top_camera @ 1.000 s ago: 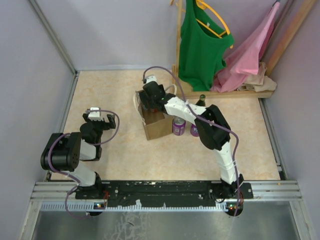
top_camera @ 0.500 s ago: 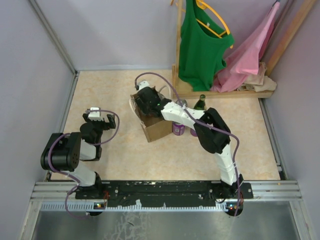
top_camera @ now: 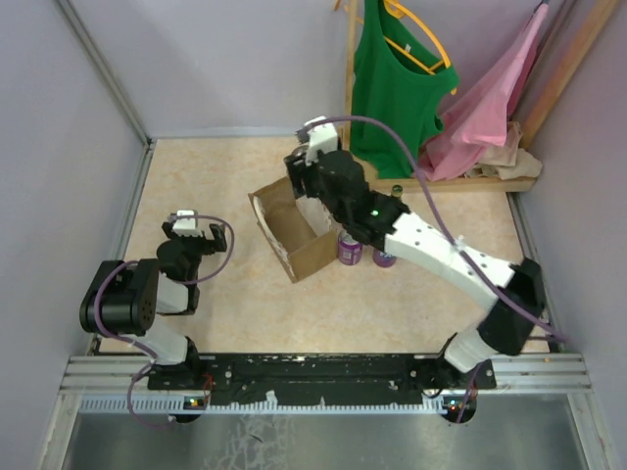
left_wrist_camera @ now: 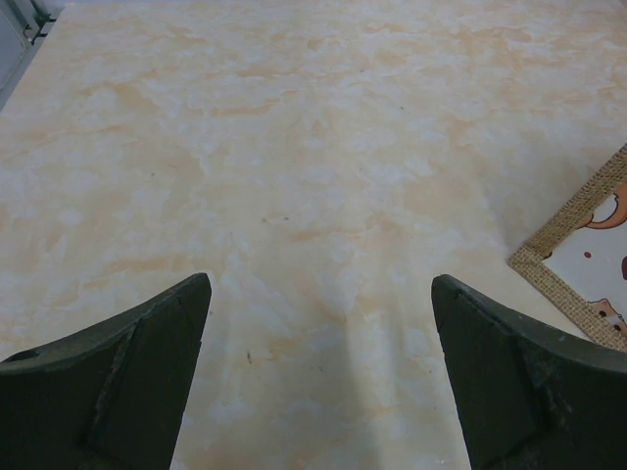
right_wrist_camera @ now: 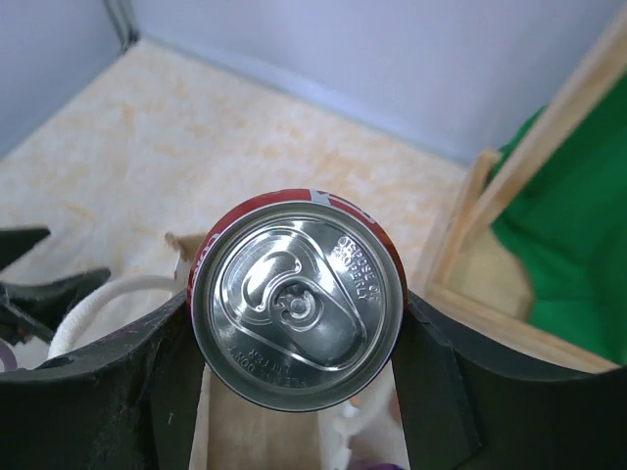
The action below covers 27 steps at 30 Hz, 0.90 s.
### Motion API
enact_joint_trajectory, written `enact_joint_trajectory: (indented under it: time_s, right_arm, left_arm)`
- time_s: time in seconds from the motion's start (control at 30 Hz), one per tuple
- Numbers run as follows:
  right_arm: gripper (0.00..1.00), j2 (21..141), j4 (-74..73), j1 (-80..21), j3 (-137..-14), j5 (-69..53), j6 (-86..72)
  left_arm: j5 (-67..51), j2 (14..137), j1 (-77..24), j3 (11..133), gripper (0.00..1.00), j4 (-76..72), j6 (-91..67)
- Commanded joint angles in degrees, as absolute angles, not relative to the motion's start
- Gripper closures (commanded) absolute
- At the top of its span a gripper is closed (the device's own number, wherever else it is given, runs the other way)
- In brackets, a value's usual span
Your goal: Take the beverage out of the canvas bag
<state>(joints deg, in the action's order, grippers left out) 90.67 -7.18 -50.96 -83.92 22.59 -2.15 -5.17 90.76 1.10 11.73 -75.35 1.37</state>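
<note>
The beverage (right_wrist_camera: 294, 304), a red can with a silver top and its pull tab flat, is tipped well over, gripped at its sides by the right hand (right_wrist_camera: 296, 323) above the far edge of the canvas bag (top_camera: 318, 257). The bag is tan-brown and box-shaped with white loop handles. It stands open-topped on the surface, set askew.

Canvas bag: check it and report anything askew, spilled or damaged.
The canvas bag sits askew, turned at an angle to the edges of the table, its mouth open. No spill or tear shows. The red can is tipped well over, clamped in the right gripper just above the bag.
</note>
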Motion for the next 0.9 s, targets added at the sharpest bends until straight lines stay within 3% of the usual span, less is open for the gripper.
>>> enact_joint_trajectory:
  time_s: [0.0, 0.27, 0.7, 0.87]
  right_arm:
    - [1.00, 78.63, 3.56, -50.68, -78.77, 34.99, 1.31]
    - [1.00, 60.54, -6.97, -50.62, -64.44, 45.37, -3.07]
    - [1.00, 46.27, -25.09, -50.65, -49.35, 39.76, -19.38]
    - [1.00, 44.83, -24.37, -50.72, -42.58, 32.81, -24.76]
  left_arm:
    - [-5.62, 91.13, 0.99, 12.39, 0.00, -76.03, 1.67]
    - [-5.56, 91.14, 1.03, 12.39, 0.00, -76.03, 1.67]
    - [-5.61, 91.14, 1.01, 12.39, 0.00, -76.03, 1.68]
    - [-5.62, 91.13, 1.01, 12.39, 0.00, -76.03, 1.67]
